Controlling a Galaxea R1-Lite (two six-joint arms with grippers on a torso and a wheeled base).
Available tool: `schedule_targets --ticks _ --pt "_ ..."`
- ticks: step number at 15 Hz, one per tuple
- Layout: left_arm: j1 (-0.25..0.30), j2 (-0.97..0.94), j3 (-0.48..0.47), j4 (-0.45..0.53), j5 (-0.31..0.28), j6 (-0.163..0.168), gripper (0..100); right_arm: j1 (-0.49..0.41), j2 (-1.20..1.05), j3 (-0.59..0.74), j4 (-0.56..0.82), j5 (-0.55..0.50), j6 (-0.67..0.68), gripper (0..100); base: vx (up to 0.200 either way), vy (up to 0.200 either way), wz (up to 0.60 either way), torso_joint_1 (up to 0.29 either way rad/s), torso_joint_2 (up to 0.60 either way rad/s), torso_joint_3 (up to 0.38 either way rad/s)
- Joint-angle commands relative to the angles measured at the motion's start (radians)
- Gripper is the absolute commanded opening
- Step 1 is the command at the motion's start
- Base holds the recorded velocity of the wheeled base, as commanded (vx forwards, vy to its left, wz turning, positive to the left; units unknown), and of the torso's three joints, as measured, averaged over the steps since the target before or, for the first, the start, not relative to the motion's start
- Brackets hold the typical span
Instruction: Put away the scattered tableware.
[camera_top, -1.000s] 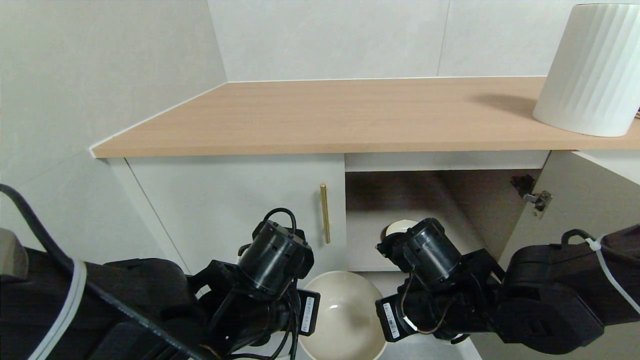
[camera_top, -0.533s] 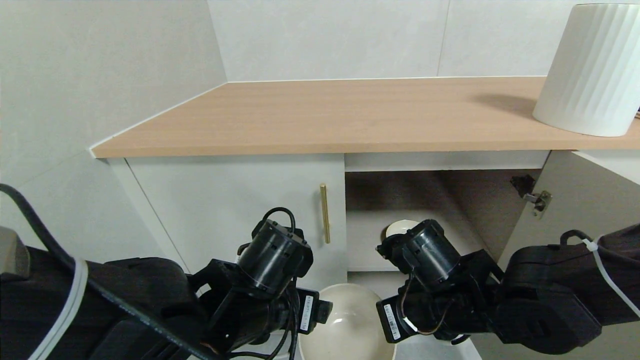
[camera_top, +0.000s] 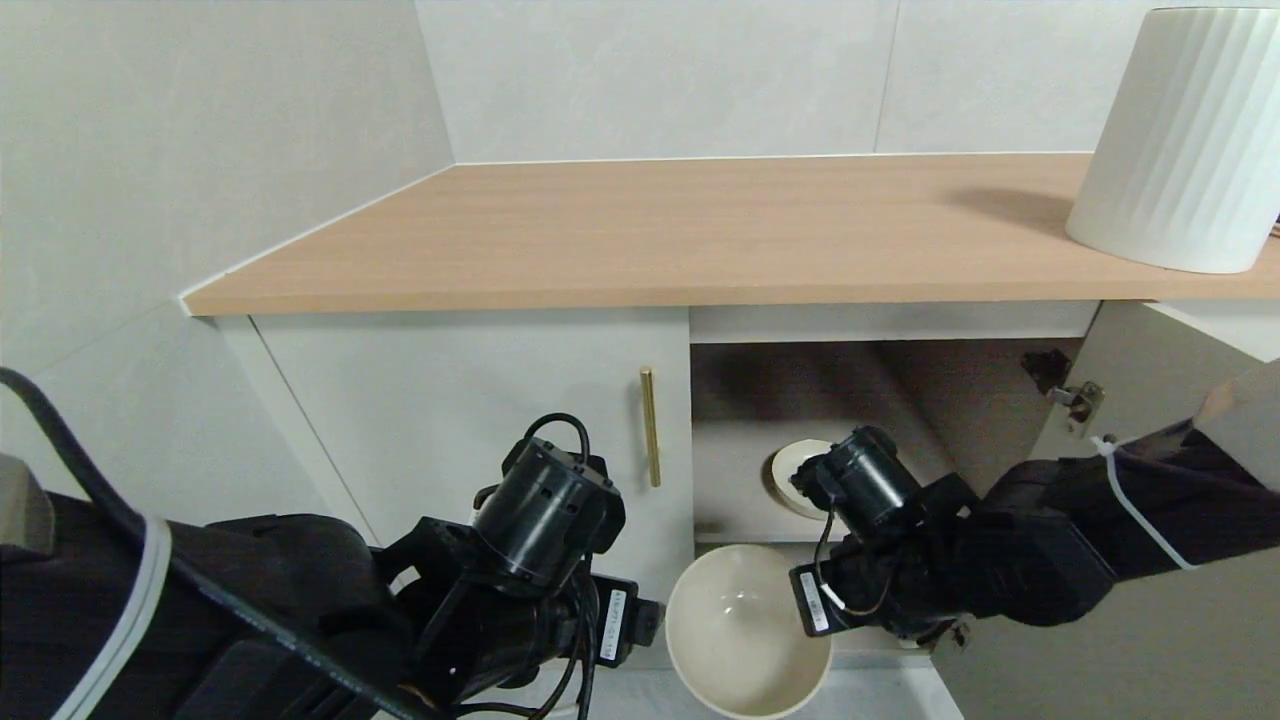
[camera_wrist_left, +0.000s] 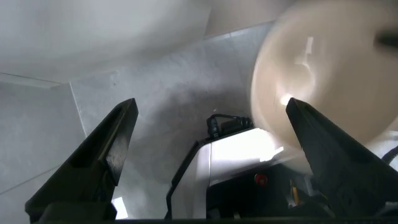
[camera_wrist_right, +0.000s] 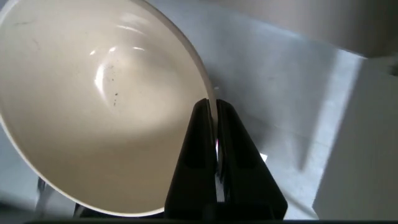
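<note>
Bowl (camera_top: 745, 635) farther right, nearer cabinet (camera_top: 800, 390)

The right gripper (camera_wrist_right: 215, 107) clamps the cream bowl (camera_wrist_right: 106, 106) by its rim, above the pale grey floor (camera_wrist_right: 280, 74).

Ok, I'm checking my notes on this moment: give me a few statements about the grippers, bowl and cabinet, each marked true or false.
The right gripper clamps the cream bowl by its rim. True.
The left gripper is shut on a spoon. False: it is open and empty.
Both cabinet doors are closed. False: the right door stands open; the left door is closed.
A pale dish lies inside the cabinet. True.
</note>
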Motion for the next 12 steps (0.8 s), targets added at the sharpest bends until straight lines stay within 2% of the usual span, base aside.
schedule_targets --ticks 1,4,9,12 --pt "0.0 -0.004 0.0 -0.001 0.0 0.0 100 -0.093 0.06 -0.052 0.0 -0.021 0.001 0 0.0 0.0 0.0 0.0 0.0 0.0" --pt "0.0 -0.004 0.0 0.001 0.0 0.0 100 -0.191 0.122 -0.153 -0.009 -0.058 0.061 0 0.0 0.0 0.0 0.0 0.0 0.0" --pt "0.001 -0.005 0.0 -0.001 0.0 0.0 100 -0.265 0.173 -0.279 -0.035 -0.058 0.239 0 0.0 0.0 0.0 0.0 0.0 0.0" --pt "0.001 -0.005 -0.001 -0.001 0.0 0.0 100 -0.312 0.219 -0.328 -0.119 -0.058 0.327 0 0.0 0.0 0.0 0.0 0.0 0.0"
